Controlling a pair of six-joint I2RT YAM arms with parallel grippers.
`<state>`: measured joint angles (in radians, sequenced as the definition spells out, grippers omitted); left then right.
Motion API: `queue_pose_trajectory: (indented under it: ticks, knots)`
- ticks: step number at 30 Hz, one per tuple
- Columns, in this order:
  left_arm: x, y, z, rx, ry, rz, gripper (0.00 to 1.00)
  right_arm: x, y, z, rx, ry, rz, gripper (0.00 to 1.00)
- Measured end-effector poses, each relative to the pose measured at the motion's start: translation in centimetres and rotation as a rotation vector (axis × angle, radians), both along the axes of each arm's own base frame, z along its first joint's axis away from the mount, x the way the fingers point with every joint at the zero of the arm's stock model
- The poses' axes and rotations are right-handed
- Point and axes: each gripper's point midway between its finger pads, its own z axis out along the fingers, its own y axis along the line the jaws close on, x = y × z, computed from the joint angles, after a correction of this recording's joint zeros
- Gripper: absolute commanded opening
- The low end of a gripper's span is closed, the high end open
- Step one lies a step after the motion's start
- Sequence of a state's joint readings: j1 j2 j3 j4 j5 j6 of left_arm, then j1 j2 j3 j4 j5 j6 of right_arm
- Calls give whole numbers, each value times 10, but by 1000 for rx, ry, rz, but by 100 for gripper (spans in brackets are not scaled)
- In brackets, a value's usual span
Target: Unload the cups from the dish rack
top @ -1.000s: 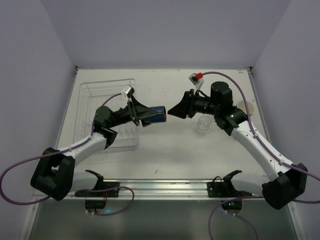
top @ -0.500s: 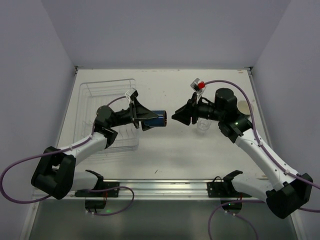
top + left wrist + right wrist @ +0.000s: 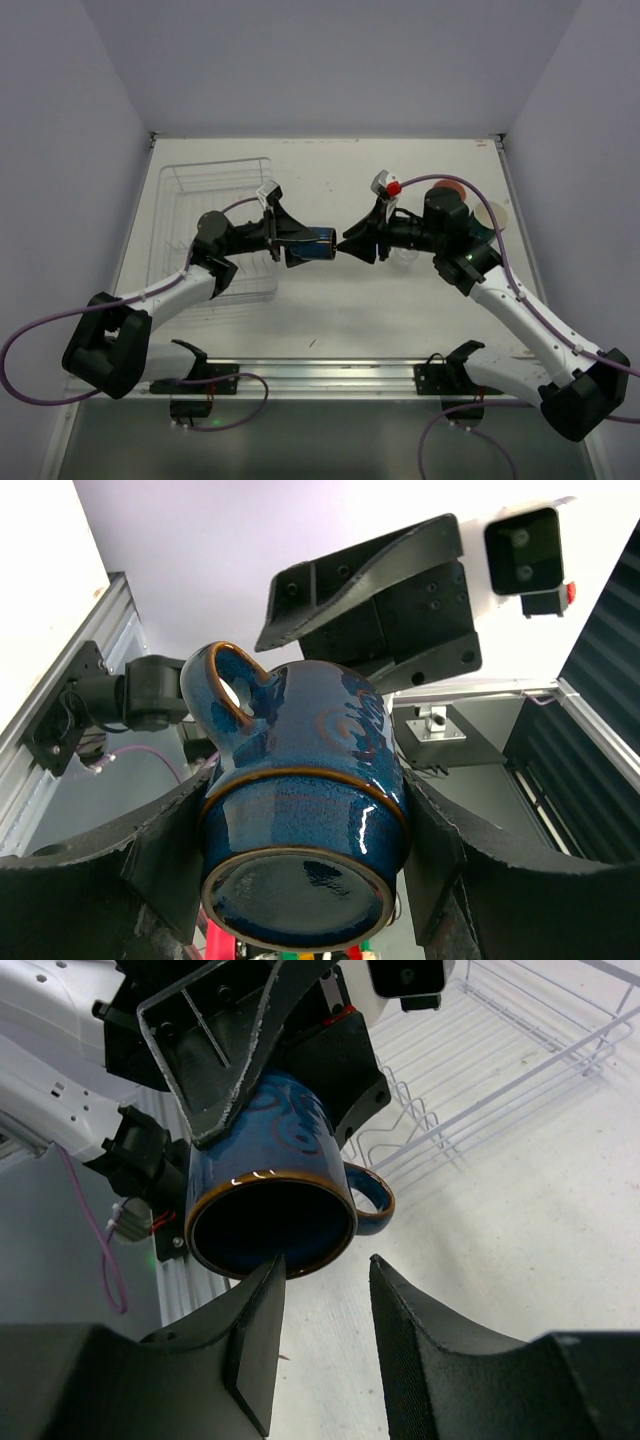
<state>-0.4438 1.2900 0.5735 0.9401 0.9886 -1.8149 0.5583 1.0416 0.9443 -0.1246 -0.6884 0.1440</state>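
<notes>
My left gripper (image 3: 300,243) is shut on a dark blue handled mug (image 3: 314,243), held on its side in the air over the middle of the table. In the left wrist view the mug's base (image 3: 295,885) sits between my fingers. My right gripper (image 3: 352,243) is open and faces the mug's mouth (image 3: 268,1225). In the right wrist view one fingertip (image 3: 270,1278) is at the rim, and the handle (image 3: 372,1198) lies beyond the gap. The white wire dish rack (image 3: 215,180) stands at the back left and no cups show in it.
A clear glass (image 3: 404,254) stands on the table, partly hidden under my right arm. A salmon cup (image 3: 452,185) and a cup with a pale inside (image 3: 492,214) stand behind it at the right. The rack's wires (image 3: 520,1050) show behind the mug.
My right gripper has turned, and its fingertips reach the mug's rim. My left gripper has kept the mug in about the same place.
</notes>
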Motion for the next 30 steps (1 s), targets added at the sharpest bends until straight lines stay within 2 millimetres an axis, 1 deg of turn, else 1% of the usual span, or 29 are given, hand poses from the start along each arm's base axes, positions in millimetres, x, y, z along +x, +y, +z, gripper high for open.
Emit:
queue_pose_trajectory:
  ticks: [4, 11, 14, 18, 21, 25, 27, 28, 30]
  knots:
    - [-2, -2, -1, 4, 8, -11, 0, -2, 6, 6, -2, -28, 12, 41]
    - [-8, -6, -2, 8, 21, -33, 0, 3, 14, 14, -11, -68, 14, 41]
    - [-8, -6, -2, 6, 22, -33, 0, 6, 17, 13, -19, -78, 14, 38]
    - [-9, -8, -1, 4, 24, -34, 0, 7, 20, 8, -34, -80, 22, 37]
    - [-10, -10, 4, -3, 19, -41, 0, 7, 23, 8, -28, -97, 31, 32]
    - [-11, -12, 11, -15, 28, -53, 0, 6, 27, 9, -6, -130, 44, 28]
    - [-11, -13, 11, -18, 45, -58, 0, 5, 29, 10, 7, -145, 54, 23]
    - [-11, -13, 11, -20, 56, -59, 0, 5, 29, 10, 13, -152, 56, 18]
    - [-10, -13, 11, -23, 74, -61, 0, 7, 30, 11, 20, -169, 58, 12]
